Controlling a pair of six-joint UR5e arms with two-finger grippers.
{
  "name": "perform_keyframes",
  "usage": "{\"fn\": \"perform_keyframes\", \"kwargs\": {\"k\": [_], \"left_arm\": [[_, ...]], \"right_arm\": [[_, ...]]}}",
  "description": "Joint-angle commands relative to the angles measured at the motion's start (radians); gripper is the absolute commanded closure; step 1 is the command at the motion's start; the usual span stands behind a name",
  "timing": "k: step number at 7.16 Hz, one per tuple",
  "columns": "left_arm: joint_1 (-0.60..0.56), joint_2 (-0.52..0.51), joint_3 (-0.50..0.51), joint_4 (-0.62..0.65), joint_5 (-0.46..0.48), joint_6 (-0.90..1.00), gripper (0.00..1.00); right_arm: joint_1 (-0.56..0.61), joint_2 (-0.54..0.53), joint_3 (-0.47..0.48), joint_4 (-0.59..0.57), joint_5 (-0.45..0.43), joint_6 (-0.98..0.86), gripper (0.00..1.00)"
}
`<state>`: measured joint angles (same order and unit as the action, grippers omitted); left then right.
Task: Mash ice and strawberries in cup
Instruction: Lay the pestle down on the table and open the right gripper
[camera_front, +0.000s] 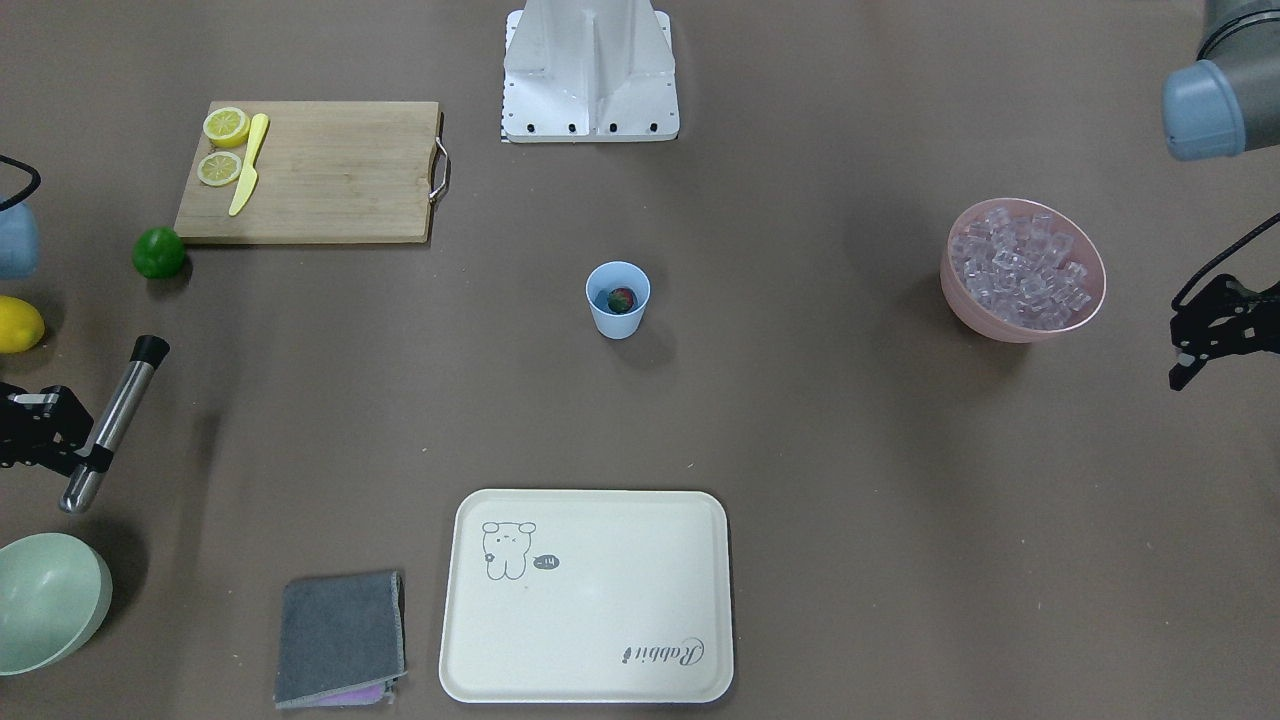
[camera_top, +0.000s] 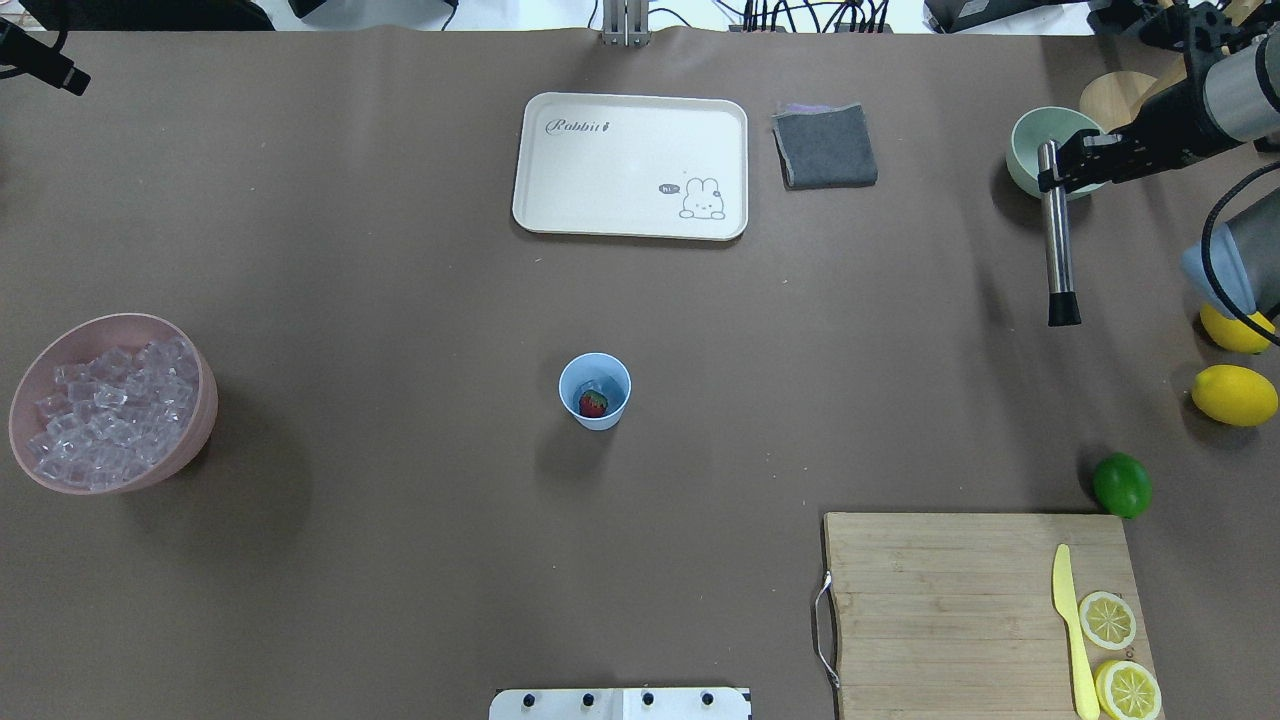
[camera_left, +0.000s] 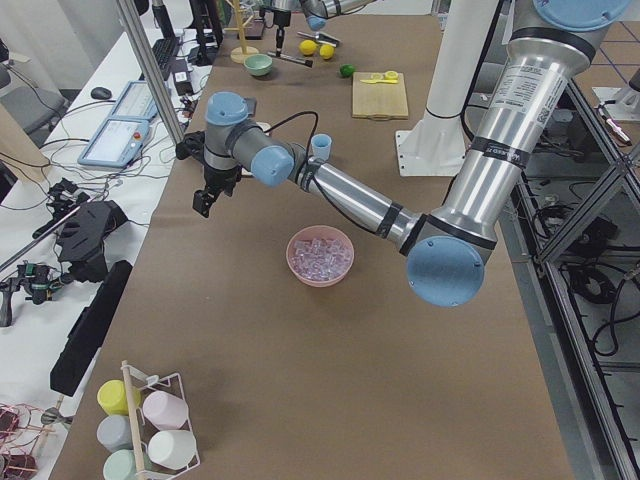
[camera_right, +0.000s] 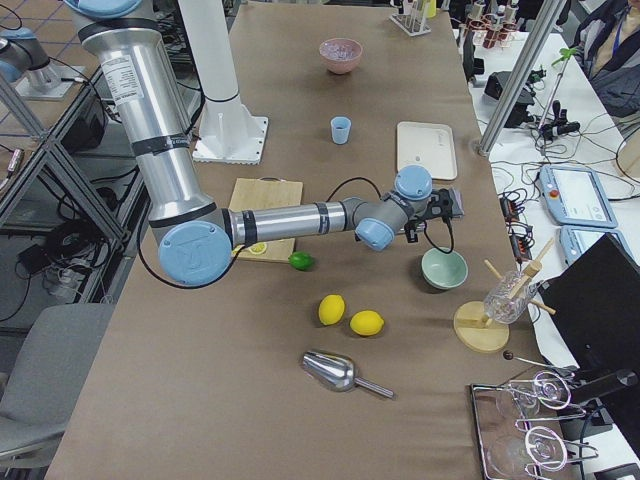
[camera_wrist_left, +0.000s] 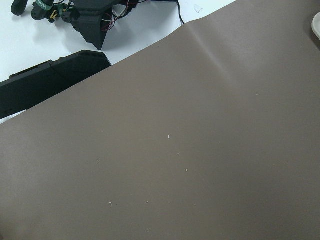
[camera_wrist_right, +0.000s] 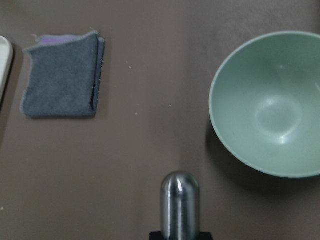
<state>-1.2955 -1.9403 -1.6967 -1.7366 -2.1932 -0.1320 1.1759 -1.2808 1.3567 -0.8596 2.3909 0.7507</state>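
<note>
The small light blue plastic cup (camera_top: 594, 390), plain and tapering, stands upright mid-surface, well apart from everything else. Inside it lies the small red strawberry (camera_top: 593, 403). A pale glint beside the berry may be ice, but it is too small to make out. The glassy clear ice cubes (camera_top: 110, 415) are heaped in a wide pink plastic bowl (camera_top: 203, 420) off to the robot's left.

The right end effector (camera_top: 1050, 172) is clamped around a brushed-steel cylindrical muddler (camera_top: 1056, 240) near its rounded bare end, with the black-capped end pointing away. Its wrist camera catches only the shiny dome, the rest being cut off by the frame edge. A smooth pale green bowl (camera_wrist_right: 270, 110) and a folded grey cloth (camera_wrist_right: 62, 80) lie below.

The left end effector (camera_front: 1195, 345) is partly cut off at the frame edge near the pink bowl. Its fingers stand wide open.
</note>
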Motion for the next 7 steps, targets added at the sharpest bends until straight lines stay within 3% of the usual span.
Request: {"fn": "perform_keyframes", "kwargs": {"k": [1,3,7], "left_arm": [[0.004,-0.012,-0.004,0.0,0.001,0.0,0.03],[0.007,-0.028,-0.012,0.0,0.09,-0.003,0.03],[0.015,-0.017,-0.037,0.0,0.092,-0.008,0.03]], "right_arm": [[-0.044,-0.006,-0.019,-0.033,-0.001,-0.01,1.0],[-0.064,-0.024,-0.007,-0.044,0.01,-0.007,1.0],[-0.113,-0.031,-0.018,-0.047,-0.004,-0.004,1.0]]}}
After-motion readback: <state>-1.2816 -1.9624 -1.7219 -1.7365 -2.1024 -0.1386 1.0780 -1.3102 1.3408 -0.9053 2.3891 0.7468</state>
